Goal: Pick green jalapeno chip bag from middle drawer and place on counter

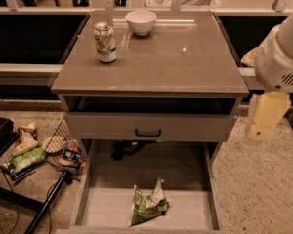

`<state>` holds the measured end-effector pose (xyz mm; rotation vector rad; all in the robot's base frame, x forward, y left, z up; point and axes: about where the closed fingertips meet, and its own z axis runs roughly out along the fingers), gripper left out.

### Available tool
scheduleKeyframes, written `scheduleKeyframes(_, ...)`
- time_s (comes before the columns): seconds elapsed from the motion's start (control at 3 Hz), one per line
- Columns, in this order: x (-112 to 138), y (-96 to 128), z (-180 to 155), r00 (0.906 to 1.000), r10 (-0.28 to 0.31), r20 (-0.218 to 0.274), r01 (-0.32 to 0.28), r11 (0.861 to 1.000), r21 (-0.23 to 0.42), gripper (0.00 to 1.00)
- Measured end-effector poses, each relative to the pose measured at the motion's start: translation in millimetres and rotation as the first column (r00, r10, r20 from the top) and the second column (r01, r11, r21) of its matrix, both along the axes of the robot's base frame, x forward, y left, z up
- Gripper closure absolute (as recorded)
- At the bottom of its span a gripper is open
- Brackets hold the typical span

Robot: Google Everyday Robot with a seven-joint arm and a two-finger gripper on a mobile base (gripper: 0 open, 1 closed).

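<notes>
Gripper (266, 117), seen in the camera view, hung pale and yellowish under the white arm at the right, level with the closed drawer front (102, 126) and well apart from the cabinet; whether it was apart or together could not be told. Low in the same view the green jalapeno chip bag (147, 208) lay crumpled on the pale floor of the open middle drawer (190, 213), near its front edge and about midway between the side walls, its torn top pointing up. Reaching it well would likely mean coming leftward and down in front of that closed drawer front, then descending straight over the bag and pinching the raised crumpled top, since the foil would probably slip under a flat push. Up on the table (185, 57), a soda can (105, 43) and a white bowl (140, 22) stood toward the back left, so the bare right half looked the safer spot for placing.
</notes>
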<state>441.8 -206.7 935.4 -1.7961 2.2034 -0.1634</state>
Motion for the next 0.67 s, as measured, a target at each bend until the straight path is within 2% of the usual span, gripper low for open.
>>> scheduleKeyframes(0.33, -4.1, 12.6, -70.1, 0.9991, 0.021, -0.037, -0.021, 1.000, -0.012, 0.00)
scheduleKeyframes(0.67, -18.4, 16.6, -139.0, 0.9970, 0.018, -0.076, -0.017, 1.000, 0.001, 0.00)
